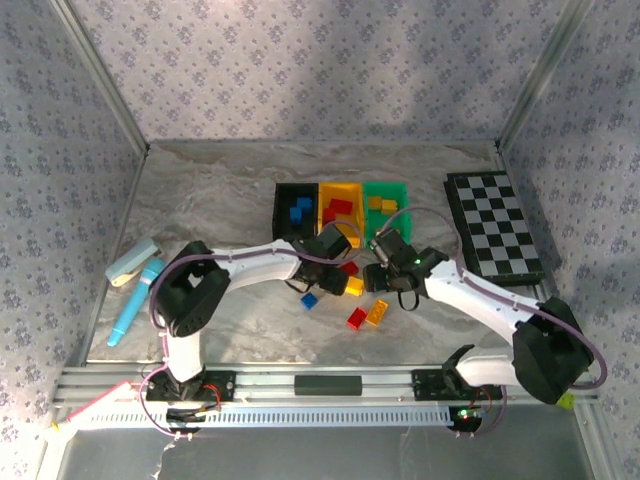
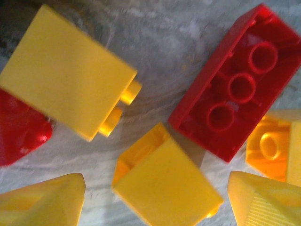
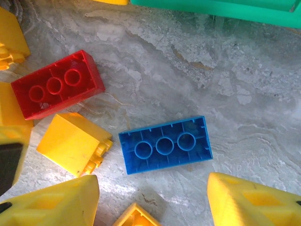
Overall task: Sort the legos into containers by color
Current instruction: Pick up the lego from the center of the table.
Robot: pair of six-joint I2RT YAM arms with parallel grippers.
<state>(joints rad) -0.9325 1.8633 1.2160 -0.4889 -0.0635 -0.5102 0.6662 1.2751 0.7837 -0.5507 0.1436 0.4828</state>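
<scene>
- Marbled table (image 1: 200, 200) is found with loose legos (image 1: 357, 318) lying before the black bin (image 1: 278, 210), orange-yellow bin (image 1: 340, 185) and green bin (image 1: 405, 200)
- Left gripper (image 2: 156, 178) is spread wide and empty over a yellow brick (image 2: 167, 190)
- Right gripper (image 3: 154, 179) is likewise spread, empty, just beside a blue brick (image 3: 164, 145)
- Picking is judged in hand; descent and closure on each brick are required next, green bin for yellow, black bin for blue

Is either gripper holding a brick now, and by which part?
Nothing is held. Both are open: the left gripper stands over a loose yellow brick, and the right gripper is near a loose blue brick.
</scene>
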